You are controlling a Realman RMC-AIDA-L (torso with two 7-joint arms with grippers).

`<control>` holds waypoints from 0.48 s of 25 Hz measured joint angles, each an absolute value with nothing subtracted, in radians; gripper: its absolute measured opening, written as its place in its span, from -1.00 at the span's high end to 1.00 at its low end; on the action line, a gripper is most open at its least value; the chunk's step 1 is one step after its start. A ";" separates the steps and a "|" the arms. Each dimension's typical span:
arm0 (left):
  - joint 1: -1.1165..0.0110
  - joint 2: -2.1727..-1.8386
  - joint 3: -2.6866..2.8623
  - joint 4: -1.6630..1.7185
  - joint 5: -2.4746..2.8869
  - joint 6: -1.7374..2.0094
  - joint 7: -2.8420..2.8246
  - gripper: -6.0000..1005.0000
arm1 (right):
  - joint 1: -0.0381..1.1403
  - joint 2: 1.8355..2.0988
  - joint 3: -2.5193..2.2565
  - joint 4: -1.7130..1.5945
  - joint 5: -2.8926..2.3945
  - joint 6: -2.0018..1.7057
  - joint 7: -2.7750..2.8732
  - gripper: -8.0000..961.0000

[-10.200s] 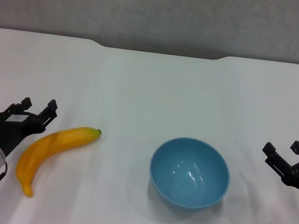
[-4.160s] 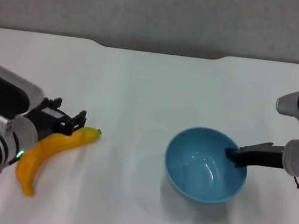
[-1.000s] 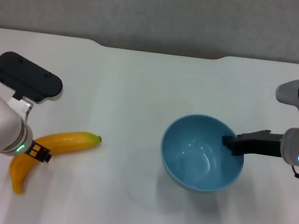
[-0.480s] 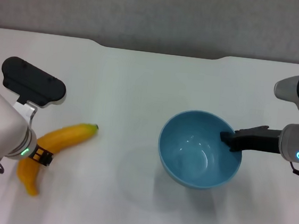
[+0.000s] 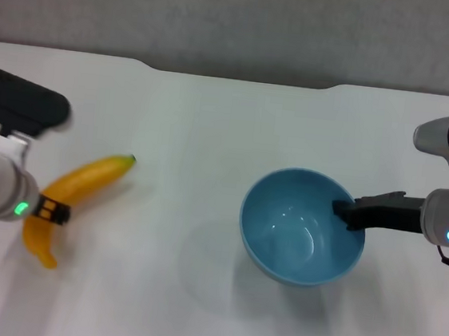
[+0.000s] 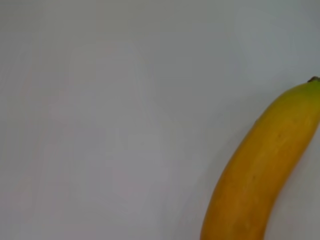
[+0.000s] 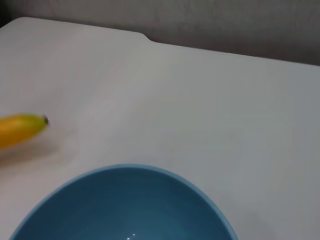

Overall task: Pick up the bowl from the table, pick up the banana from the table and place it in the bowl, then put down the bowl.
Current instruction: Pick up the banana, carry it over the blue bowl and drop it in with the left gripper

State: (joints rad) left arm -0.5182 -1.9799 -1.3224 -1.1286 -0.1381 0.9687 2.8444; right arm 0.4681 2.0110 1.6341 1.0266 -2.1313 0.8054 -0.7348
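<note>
You are partway through: the bowl (image 5: 302, 227) is hanging above the table (image 5: 213, 127), its shadow lying apart beneath it, and the banana (image 5: 77, 195) looks lifted too, though not yet inside. What is left, by my reading, is carrying the banana across, dropping it in, and setting the bowl down.

Your right gripper (image 5: 347, 212) is reaching in from the right with its forearm level, its fingers clamping the bowl's rim on the side nearest that arm. The bowl is sitting just ahead of it, mouth up and empty.

Your left gripper (image 5: 47, 210) is pinching the banana around its lower middle, wrist angled down from above. The banana's dark tip is pointing away from the gripper, toward the far side, well apart from the bowl.
</note>
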 joint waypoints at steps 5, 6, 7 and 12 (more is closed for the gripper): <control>-0.386 -1.980 -1.466 -1.330 -0.158 0.901 2.844 -0.04 | 0.472 2.010 1.637 1.008 -2.134 0.788 -0.735 0.91; -0.361 -1.980 -1.473 -1.363 -0.173 0.875 2.844 -0.04 | 0.478 2.010 1.635 0.998 -2.133 0.785 -0.735 0.91; -0.331 -1.981 -1.480 -1.405 -0.192 0.831 2.844 -0.05 | 0.487 2.010 1.631 0.985 -2.133 0.782 -0.735 0.91; -0.253 -2.012 -1.454 -1.506 -0.214 0.669 2.842 -0.06 | 0.567 2.013 1.612 0.899 -2.120 0.775 -0.733 0.91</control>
State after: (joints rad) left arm -0.2529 -2.0122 -1.4537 -1.5059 -0.2136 0.6694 2.8420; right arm 0.5670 2.0133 1.6122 0.8991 -2.1199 0.7753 -0.7328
